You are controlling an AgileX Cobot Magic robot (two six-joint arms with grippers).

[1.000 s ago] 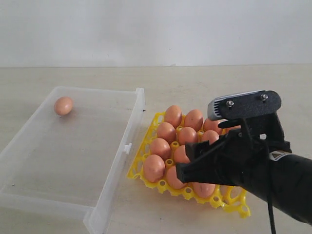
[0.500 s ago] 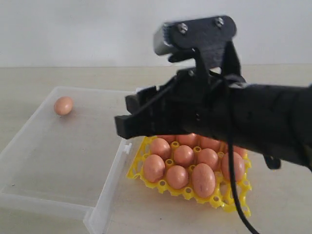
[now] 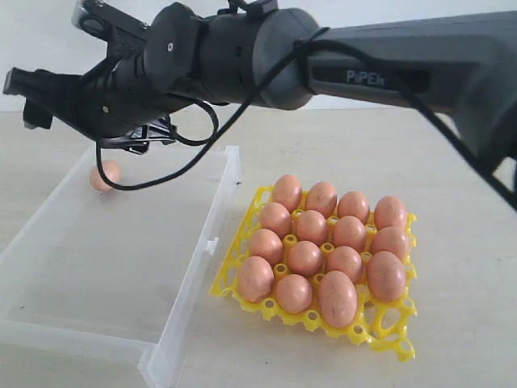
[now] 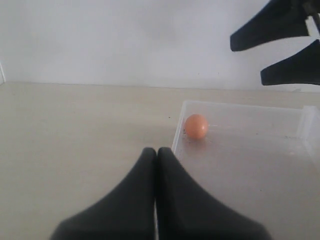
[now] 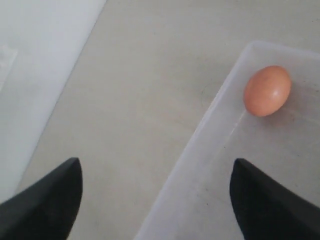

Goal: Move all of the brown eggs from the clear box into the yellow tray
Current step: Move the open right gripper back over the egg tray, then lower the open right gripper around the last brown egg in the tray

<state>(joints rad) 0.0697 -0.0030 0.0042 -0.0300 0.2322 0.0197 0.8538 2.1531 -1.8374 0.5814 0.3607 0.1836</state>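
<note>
One brown egg [image 3: 105, 175] lies in the far left corner of the clear box [image 3: 222, 210]. Several brown eggs [image 3: 304, 259] fill the yellow tray [image 3: 393, 343], which stands just right of the box. My right gripper [image 3: 18, 101] has reached across and hangs open above and a little left of the lone egg [image 5: 267, 90], nothing between its fingers [image 5: 55, 195]. In its wrist view the right gripper [image 5: 155, 167] straddles the box's rim [image 5: 210, 130]. My left gripper [image 4: 156, 150] is shut and empty, held well above the table with the box ahead and to its right, facing the egg [image 4: 196, 126].
The right arm [image 3: 363, 65] stretches across the top of the exterior view, over the table behind the tray. One cup [image 3: 388, 319] at the tray's near right corner holds no egg. A pale wall [image 3: 258, 101] closes the back of the table.
My right arm has swung up from the tray's near side and leftward to above the box's far left corner, uncovering the tray.
</note>
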